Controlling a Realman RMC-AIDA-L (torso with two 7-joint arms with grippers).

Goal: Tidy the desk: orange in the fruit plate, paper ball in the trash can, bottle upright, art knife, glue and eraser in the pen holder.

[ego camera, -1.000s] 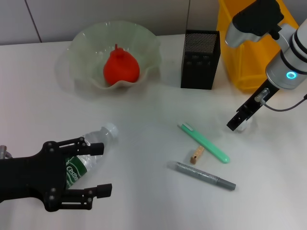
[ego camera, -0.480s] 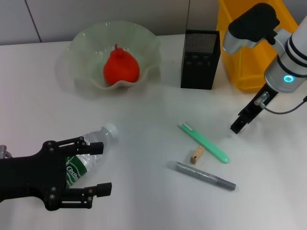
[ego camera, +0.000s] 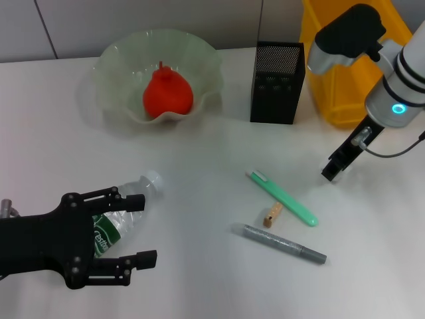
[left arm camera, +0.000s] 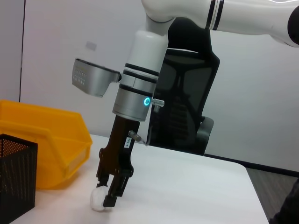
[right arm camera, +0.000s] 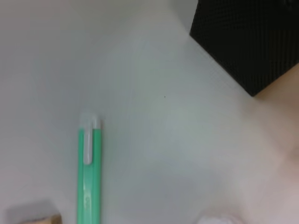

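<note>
Down at the near left of the white desk, the left gripper has its two black fingers spread wide, held above the single bottle, which lies on its side with its cap end pointing away from the robot; the fingers close on nothing. Farther back sits the one fruit plate with one orange already in it. Toward the middle stands the one pen holder, upright, with the trash can just beside it on the right. In front of the holder lie three small things close together: a mint-green stick, the eraser just beside it, and a grey stick nearest the robot. On the right, the right gripper points down at the desk; the left wrist view shows its fingers about half open, closing on the one paper ball on the desk
</note>
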